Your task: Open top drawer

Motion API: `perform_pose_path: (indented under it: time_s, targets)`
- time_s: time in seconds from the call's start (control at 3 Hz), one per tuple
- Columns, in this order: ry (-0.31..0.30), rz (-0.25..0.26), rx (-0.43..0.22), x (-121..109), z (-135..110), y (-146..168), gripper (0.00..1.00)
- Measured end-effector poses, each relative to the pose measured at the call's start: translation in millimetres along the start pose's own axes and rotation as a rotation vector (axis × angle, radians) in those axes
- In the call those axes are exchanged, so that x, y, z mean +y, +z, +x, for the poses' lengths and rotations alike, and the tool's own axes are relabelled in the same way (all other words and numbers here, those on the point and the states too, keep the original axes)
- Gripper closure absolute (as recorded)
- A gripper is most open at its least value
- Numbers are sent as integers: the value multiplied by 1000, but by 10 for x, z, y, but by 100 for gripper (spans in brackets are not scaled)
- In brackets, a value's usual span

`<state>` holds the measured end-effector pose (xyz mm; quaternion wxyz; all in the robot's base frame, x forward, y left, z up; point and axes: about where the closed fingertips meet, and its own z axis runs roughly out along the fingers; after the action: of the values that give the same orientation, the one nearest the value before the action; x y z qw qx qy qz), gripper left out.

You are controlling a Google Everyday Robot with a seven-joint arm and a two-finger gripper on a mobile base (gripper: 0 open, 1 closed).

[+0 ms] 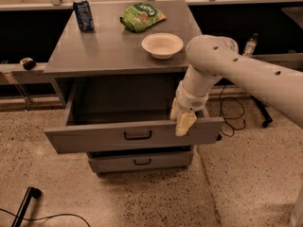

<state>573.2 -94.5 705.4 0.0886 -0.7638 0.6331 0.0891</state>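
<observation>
The top drawer (94, 138) is a wide grey drawer with a small black bar handle (138, 135) at its centre. It stands pulled well out of the cabinet and its plain grey inside (120, 115) shows. My gripper (181, 118) is at the right end of the drawer's front panel. It hangs down from the white arm (222, 63), with one yellowish finger (185, 123) in front of the panel's top edge and the other behind it. A shallower grey drawer (113, 163) below is closed.
On the grey cabinet top (104, 51) stand a blue can (84, 14), a green chip bag (141, 16) and a white bowl (162, 45). A bottle (250, 45) and cables (232, 112) are at the right. A black object (26, 205) lies on the floor at lower left.
</observation>
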Motion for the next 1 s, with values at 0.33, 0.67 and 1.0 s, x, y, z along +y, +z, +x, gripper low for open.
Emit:
perform_pose_path:
  time_s: [0.33, 0.67, 1.0]
  targets:
    - [29, 64, 16, -153, 54, -278, 73]
    - [55, 127, 32, -487, 121, -518, 91]
    - [85, 111, 22, -727, 99, -316, 100]
